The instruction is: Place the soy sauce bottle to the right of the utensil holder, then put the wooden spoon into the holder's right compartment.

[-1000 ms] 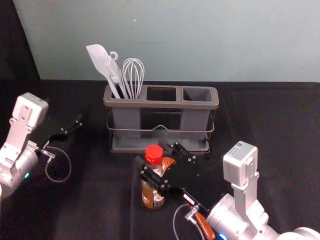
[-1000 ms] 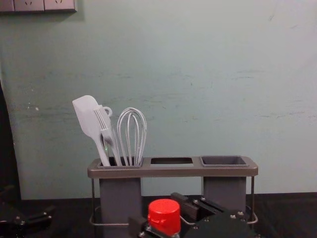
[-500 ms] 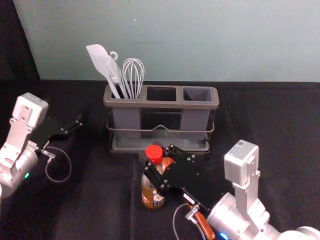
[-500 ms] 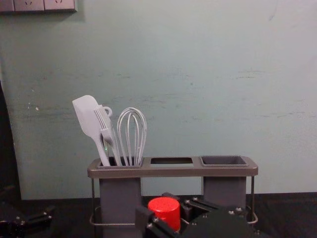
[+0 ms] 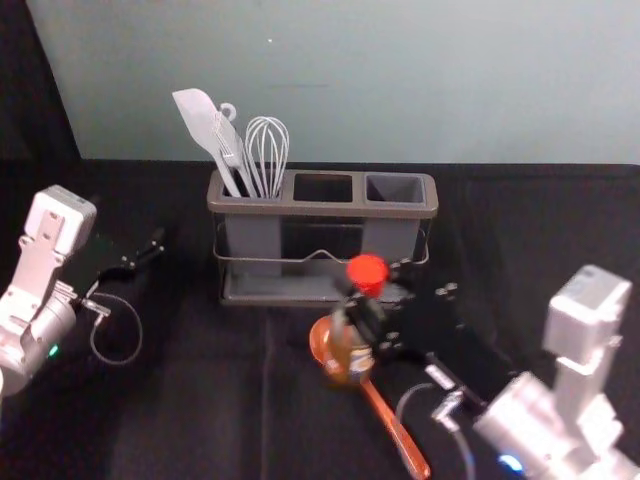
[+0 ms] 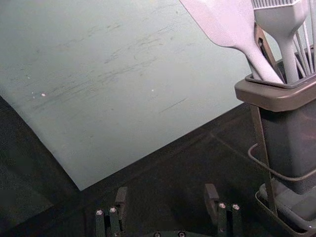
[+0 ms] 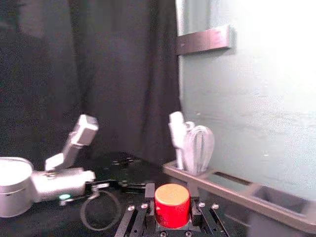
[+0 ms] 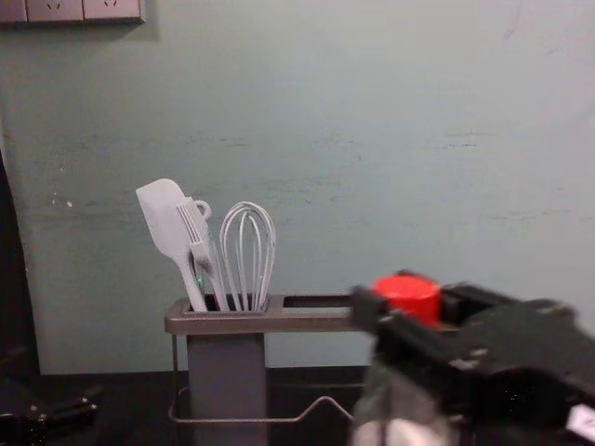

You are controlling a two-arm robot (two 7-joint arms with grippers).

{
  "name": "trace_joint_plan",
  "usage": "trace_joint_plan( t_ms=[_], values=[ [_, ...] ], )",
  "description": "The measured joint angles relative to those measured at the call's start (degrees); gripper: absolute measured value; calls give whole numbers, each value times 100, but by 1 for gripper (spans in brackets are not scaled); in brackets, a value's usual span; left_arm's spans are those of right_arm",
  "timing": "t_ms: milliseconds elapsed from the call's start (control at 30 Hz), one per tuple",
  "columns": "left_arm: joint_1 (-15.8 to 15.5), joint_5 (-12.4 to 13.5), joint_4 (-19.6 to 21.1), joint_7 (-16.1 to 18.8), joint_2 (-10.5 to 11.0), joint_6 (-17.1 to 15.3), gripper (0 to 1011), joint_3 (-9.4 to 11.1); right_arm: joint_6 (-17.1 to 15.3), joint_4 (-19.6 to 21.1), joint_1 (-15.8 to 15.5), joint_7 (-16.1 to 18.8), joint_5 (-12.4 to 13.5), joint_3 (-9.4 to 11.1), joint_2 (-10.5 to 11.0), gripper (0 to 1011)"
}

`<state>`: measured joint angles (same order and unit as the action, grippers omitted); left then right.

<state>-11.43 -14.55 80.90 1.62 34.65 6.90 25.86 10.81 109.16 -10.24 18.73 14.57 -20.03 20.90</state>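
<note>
Red-capped bottle held aloft near wooden spoon

Wall: pale grey-green, scuffed
Tabletop: black, in front of wall
Curtain: black, at wall's left edge
Socket panel: high on wall

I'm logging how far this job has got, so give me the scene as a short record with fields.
Bottle: red-capped, gripped near its cap by the right hand; seems raised; not yet set down
Spoon: lying on the table in front of the holder, partly hidden by the bottle
Left compartment: spatula, brush, whisk
Middle compartment: looks empty
Right compartment: looks empty, no spoon in it
Left hand: left of the holder, fingers apart, holding nothing
</note>
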Motion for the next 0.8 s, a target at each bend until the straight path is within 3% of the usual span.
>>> trace_joint_plan(
  t_ms=[333, 467, 800],
  values=[
    [0, 0, 0, 0, 0, 0, 1000, 0, 61, 9, -347, -42, 338, 952, 239, 390],
    [0, 0, 0, 0, 0, 0, 1000, 0, -16, -152, -297, 53, 429, 1169, 348, 392],
    [0, 0, 0, 0, 0, 0, 1000, 0, -199, -677, 166, 363, 649, 1386, 528, 392]
  ],
)
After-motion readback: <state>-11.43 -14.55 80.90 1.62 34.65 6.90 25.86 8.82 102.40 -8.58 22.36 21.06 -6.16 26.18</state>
